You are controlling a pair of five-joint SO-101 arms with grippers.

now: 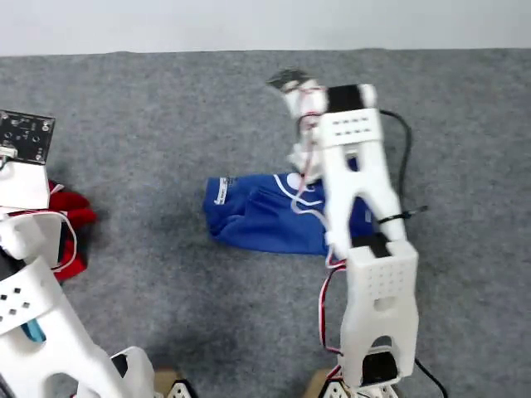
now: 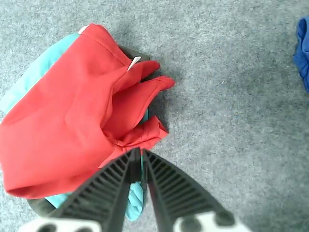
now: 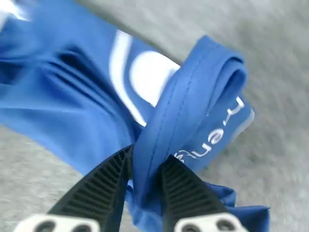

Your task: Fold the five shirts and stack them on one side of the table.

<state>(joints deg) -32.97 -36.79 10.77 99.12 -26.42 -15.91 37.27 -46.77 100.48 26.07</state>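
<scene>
A red shirt (image 2: 63, 121) lies crumpled on top of a teal shirt (image 2: 29, 82), with a dark cloth edge (image 2: 126, 51) showing beneath them. My left gripper (image 2: 140, 157) is shut, its tips well above the red shirt. The same red shirt (image 1: 73, 214) sits at the table's left, beside my left arm (image 1: 33, 315). A blue shirt (image 1: 265, 214) with white print lies bunched mid-table. My right gripper (image 3: 145, 166) is shut on a folded hem of this blue shirt (image 3: 193, 101), under the right arm (image 1: 357, 174).
The grey felt table (image 1: 166, 124) is bare between the red pile and the blue shirt. A circuit board (image 1: 25, 137) on the left arm overhangs the left edge. The blue shirt's edge (image 2: 303, 48) lies well away from the left gripper.
</scene>
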